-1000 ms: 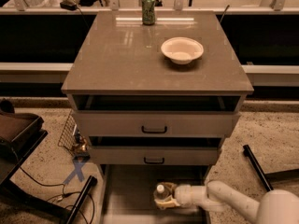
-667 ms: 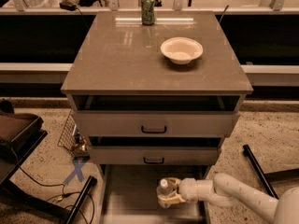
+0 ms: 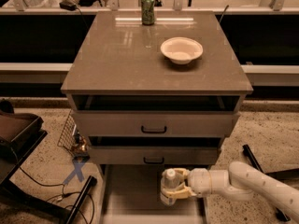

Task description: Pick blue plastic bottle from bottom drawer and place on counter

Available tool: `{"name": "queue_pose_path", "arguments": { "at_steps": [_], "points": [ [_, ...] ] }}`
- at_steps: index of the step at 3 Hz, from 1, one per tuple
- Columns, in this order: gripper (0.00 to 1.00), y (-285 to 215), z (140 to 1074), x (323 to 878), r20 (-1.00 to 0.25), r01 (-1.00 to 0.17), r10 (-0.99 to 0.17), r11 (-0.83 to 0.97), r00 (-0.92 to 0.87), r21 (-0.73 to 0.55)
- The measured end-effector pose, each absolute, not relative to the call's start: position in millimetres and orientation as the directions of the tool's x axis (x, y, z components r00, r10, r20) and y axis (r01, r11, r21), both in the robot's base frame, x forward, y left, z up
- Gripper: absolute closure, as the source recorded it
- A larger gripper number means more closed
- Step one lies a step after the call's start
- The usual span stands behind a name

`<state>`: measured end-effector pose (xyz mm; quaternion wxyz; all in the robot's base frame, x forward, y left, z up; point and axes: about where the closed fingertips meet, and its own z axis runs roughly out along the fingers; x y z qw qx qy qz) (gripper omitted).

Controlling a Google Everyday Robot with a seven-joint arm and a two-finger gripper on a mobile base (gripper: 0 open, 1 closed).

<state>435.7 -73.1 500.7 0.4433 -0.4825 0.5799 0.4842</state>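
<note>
Camera view shows your claw [image 3: 172, 186] clenched around the blue plastic bottle [image 3: 167, 189], which stands upright in the bottom drawer [image 3: 131, 190] near its right side, with open drawer floor to the left. Beyond, the table [image 3: 121, 64] carries a bowl [image 3: 181, 49] at right and a green can [image 3: 148, 9] at its far edge.

- A speckled floor [image 3: 266, 125] surrounds a grey three-drawer cabinet [image 3: 154, 123] under warm light.
- A blue tape cross [image 3: 76, 171] and black cables [image 3: 32, 183] lie on the floor at left, near a wire basket [image 3: 69, 130].
- A pale ledge [image 3: 32, 71] runs behind.
- The gripper [image 3: 171, 191] sits low before the cabinet, clasping a bottle [image 3: 169, 181].
</note>
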Motion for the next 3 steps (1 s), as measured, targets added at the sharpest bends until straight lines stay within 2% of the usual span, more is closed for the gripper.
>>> {"name": "queue_pose_path", "arguments": {
  "at_steps": [2,3],
  "points": [
    [1.00,-65.3,590.1,439.8,-0.993,-0.994,-0.101,0.099,-0.055,0.045],
    [1.00,-61.8,639.8,451.9,-0.987,-0.986,-0.163,0.167,-0.006,-0.022]
  ]
}}
